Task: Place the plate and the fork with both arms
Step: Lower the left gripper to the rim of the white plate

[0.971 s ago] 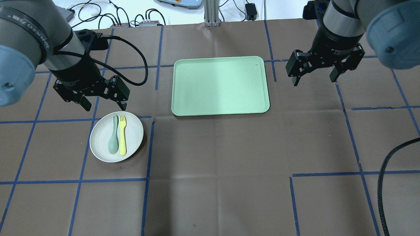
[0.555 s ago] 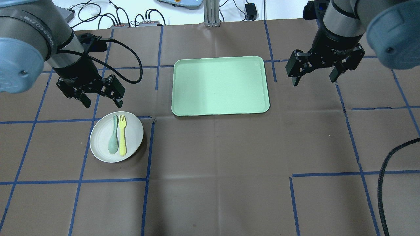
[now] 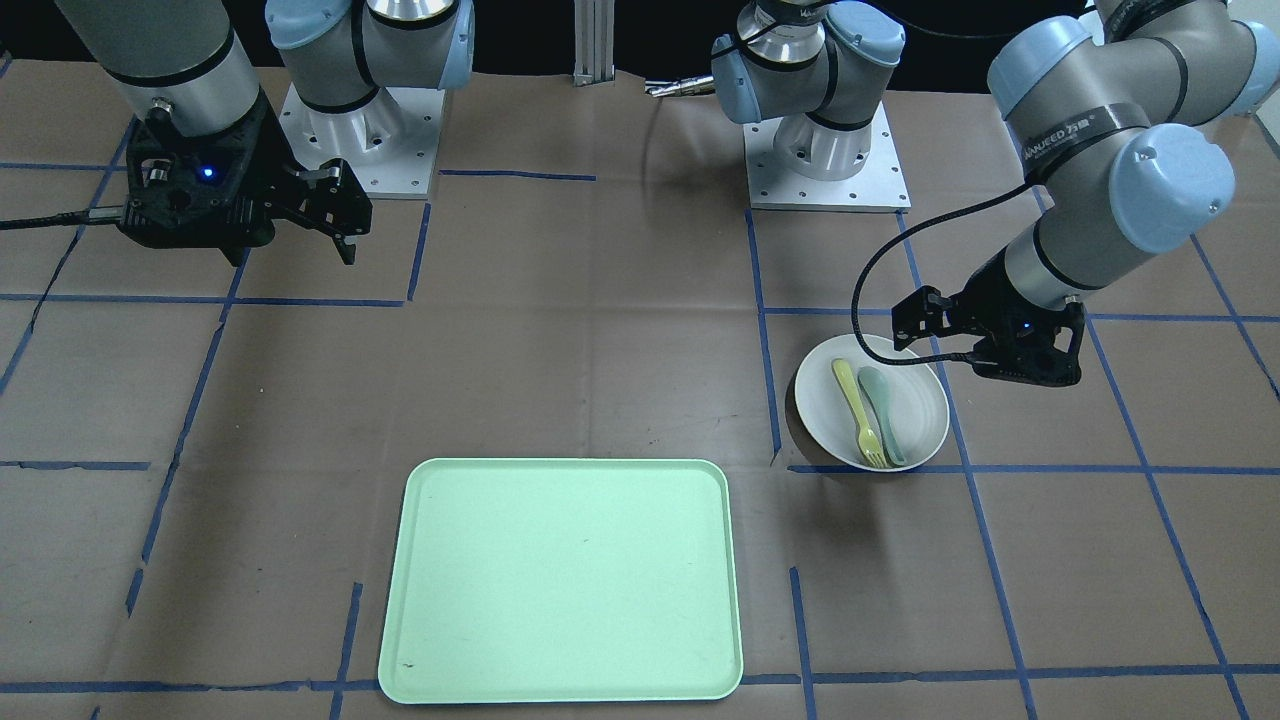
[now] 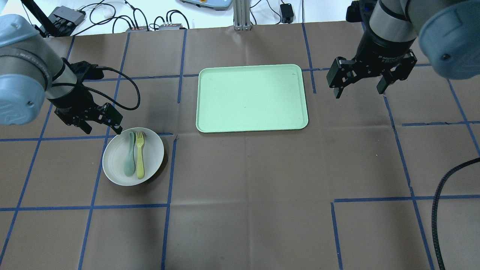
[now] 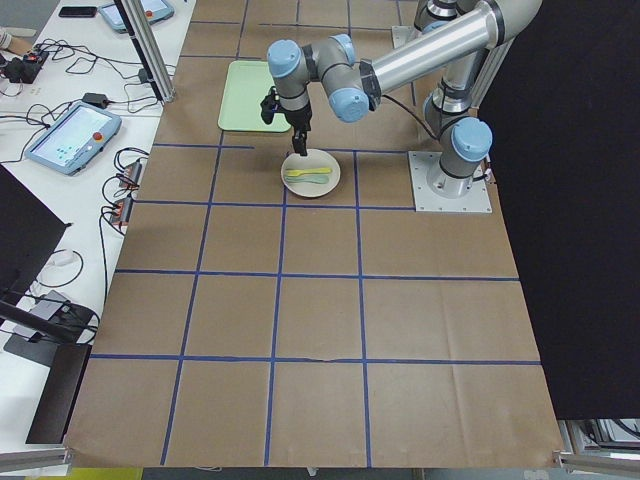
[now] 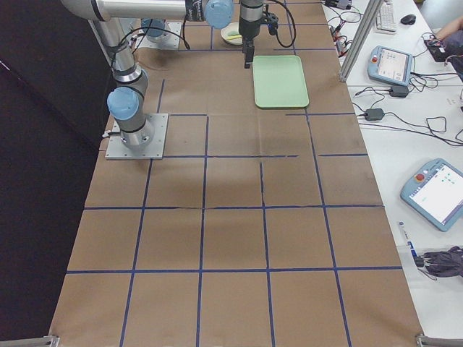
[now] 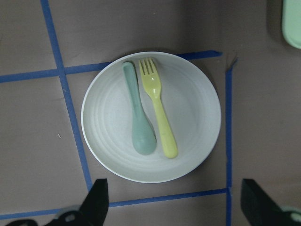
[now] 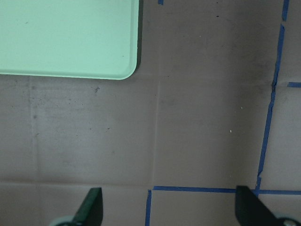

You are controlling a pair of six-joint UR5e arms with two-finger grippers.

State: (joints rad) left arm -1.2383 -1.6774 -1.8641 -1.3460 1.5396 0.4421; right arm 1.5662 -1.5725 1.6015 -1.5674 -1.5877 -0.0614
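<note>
I read the left gripper (image 4: 103, 129) as open: its jaws stand wide apart with nothing between them, and in the left wrist view both black fingertips (image 7: 96, 203) frame the plate's near rim. It appears to hang above the plate (image 4: 114, 167) rather than touch it, though no view settles the height. The plate sits on the brown-paper table (image 4: 247, 195), to the left of the green tray (image 4: 251, 97) and nearer the robot than it, well apart from the tray's edge. The fork (image 4: 140, 155) lies flat in the plate, tines pointing away from the robot, with a grey-green spoon (image 4: 129, 157) just beside it on the side farther from the tray. The right gripper (image 4: 359, 91) is likewise spread and empty, positioned just off the tray's right edge, above bare table.
</note>
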